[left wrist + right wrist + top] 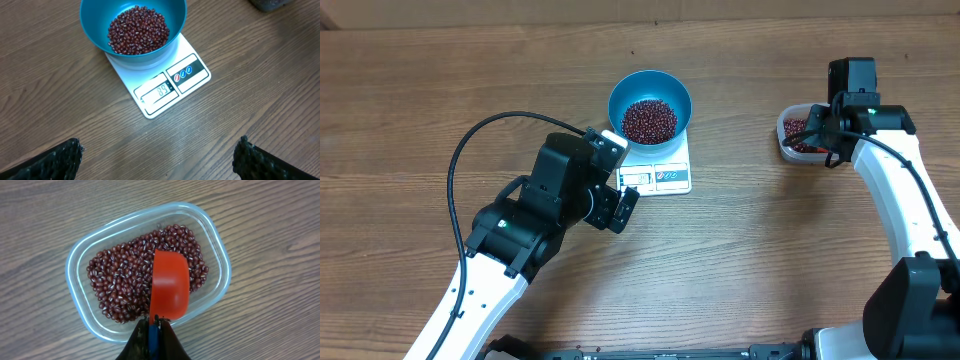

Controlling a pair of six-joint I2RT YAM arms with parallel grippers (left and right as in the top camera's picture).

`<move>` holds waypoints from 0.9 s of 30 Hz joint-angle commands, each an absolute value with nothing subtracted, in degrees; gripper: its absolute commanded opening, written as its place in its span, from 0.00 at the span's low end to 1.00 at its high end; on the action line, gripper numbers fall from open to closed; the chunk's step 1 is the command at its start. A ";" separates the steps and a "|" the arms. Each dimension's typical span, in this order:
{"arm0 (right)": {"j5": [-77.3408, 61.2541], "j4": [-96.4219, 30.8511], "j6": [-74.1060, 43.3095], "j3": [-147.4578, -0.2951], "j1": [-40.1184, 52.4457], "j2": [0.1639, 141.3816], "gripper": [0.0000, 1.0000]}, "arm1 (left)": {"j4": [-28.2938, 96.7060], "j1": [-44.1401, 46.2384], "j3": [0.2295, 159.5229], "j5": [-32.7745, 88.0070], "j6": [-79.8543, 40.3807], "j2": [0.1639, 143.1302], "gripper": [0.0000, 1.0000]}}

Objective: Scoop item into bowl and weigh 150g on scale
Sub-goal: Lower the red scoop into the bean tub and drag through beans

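The blue bowl [650,100] [95,25] stands on the white scale [665,172] [192,55] and holds a heap of dark red-brown beans [649,120] [138,30]. The scale's display [161,92] is lit. My left gripper [618,208] [157,159] is open just in front of the scale, with bare wood between its fingers [60,160]. My right gripper [823,125] [154,322] is shut on the blue handle of a red scoop [170,282], which is held edge-on over more beans [122,282] in a clear tub [788,148] [75,262].
The clear plastic tub stands at the right of the wooden table [770,260], well apart from the scale. The left arm's black cable [470,150] loops over the table to the left of the bowl.
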State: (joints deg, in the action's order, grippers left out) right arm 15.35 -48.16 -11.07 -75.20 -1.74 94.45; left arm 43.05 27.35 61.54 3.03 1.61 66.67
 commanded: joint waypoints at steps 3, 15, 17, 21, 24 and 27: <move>16.49 -47.79 -4.89 -74.94 -2.04 94.74 0.04 | 42.87 27.51 62.89 3.90 1.08 67.07 0.99; 13.85 -48.27 0.56 -74.94 -5.41 98.39 0.04 | 42.87 27.51 62.89 3.90 1.08 67.07 1.00; 13.80 -48.16 0.58 -74.94 -5.41 98.39 0.04 | 42.87 27.51 62.89 3.90 1.08 67.07 1.00; 9.10 -47.81 4.73 -74.94 -5.45 98.45 0.04 | 42.87 27.51 62.89 3.90 1.10 67.07 1.00; 7.64 -47.81 5.06 -74.94 -5.45 98.72 0.04 | 42.87 27.51 62.89 3.90 1.08 67.07 1.00; 7.38 -47.77 5.08 -74.94 -5.45 99.22 0.04 | 42.87 27.51 62.89 3.90 1.08 67.07 1.00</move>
State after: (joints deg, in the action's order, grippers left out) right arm 9.37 -48.01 3.88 -75.20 -5.21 98.17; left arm 43.05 27.35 61.54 3.03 1.61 66.67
